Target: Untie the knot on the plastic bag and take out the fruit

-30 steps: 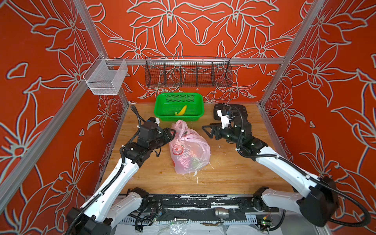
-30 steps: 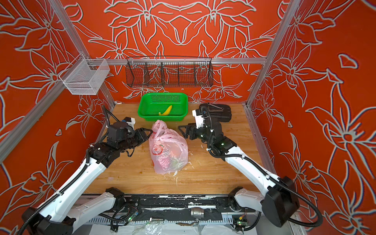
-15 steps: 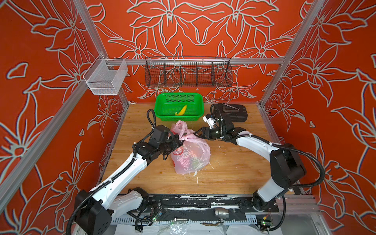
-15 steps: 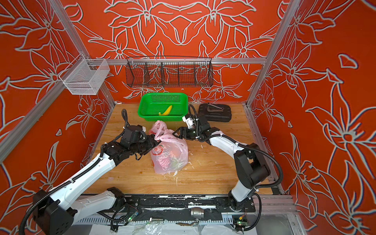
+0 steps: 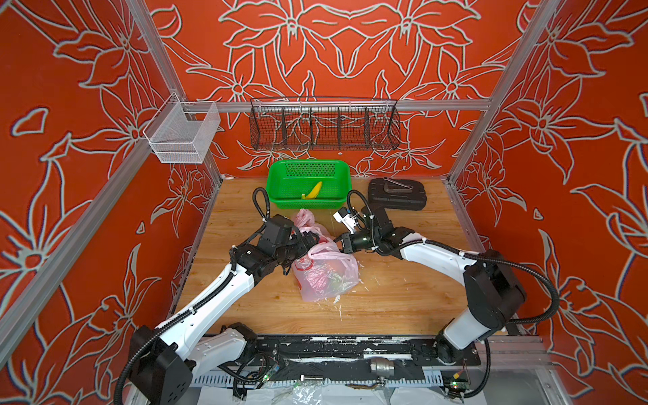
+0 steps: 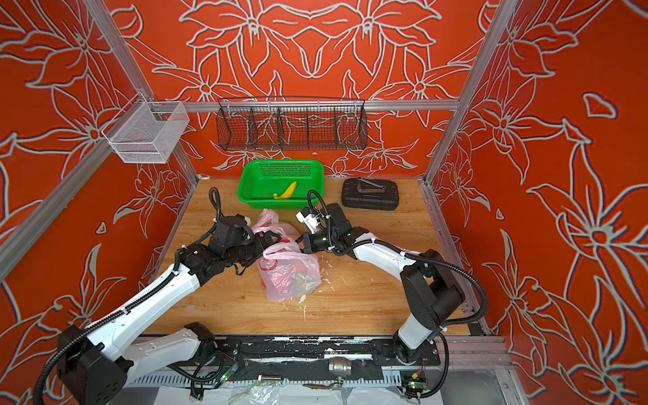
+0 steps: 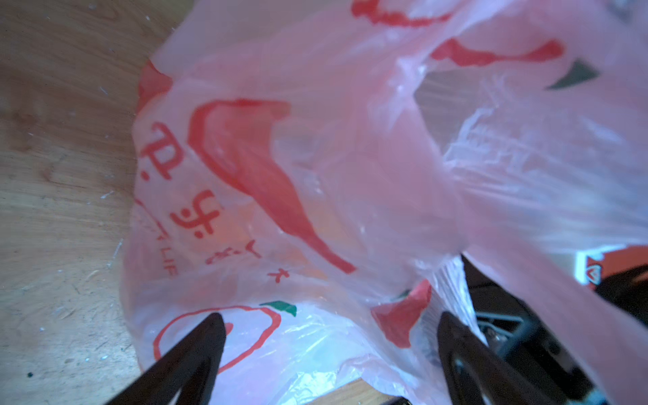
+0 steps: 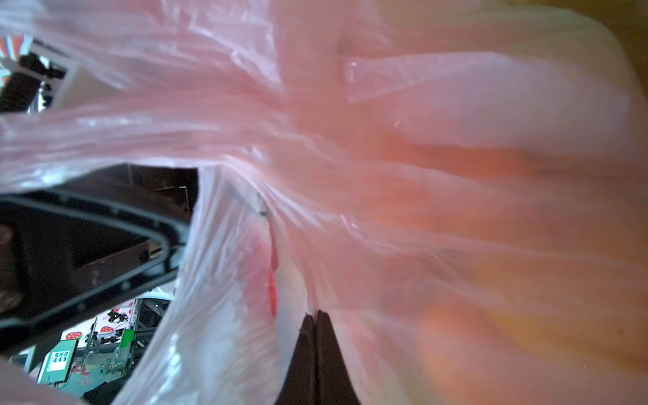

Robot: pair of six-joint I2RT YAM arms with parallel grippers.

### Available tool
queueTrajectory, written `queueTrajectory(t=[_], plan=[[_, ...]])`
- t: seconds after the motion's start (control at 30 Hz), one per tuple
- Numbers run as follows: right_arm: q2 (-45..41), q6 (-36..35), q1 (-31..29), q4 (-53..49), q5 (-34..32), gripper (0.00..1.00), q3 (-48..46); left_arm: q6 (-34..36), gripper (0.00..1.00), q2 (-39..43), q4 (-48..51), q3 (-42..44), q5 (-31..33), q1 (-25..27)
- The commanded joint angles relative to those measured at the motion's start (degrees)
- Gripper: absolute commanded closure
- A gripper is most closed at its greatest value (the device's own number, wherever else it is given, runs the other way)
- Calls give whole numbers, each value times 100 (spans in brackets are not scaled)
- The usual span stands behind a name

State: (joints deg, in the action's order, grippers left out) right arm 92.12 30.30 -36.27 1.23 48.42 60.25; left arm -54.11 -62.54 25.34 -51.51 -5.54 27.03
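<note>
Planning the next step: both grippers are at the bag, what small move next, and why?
Probably close the left gripper: its jaws stand open over the bag, while the right gripper is shut on the bag, so both could then pull.

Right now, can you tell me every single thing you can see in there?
plastic bag: one, see-through pink with red print, middle of the table
fruit: count hidden, orange and green blurs, inside the bag
plastic basket: one, green, back of the table
banana: one, yellow, in the plastic basket
case: one, black, back right
grey tool: one, on the case
wire basket: one, black, back rail
mesh basket: one, white, left rail
table: one, wooden
left arm: white and black, jaws open against the bag
right arm: white and black, jaws shut on the bag's film
</note>
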Motion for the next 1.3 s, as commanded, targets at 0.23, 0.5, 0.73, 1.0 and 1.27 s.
queueTrajectory(t=[0.23,0.5,0.73,1.0,1.27], plan=[[-349,-611,-265,193,201,100,-169,75,10,41,-72,-67,361,18],[-456,-858,-441,189,294,100,-184,271,41,-299,-465,-104,57,10],[-607,-930,-426,45,-470,100,-214,518,99,-230,-371,85,-219,18],[-977,-945,-403,-216,-2124,95,-282,691,100,704,261,795,71,5],[-815,-1621,-615,-1152,-2924,20,238,660,100,1459,689,1255,6,5]])
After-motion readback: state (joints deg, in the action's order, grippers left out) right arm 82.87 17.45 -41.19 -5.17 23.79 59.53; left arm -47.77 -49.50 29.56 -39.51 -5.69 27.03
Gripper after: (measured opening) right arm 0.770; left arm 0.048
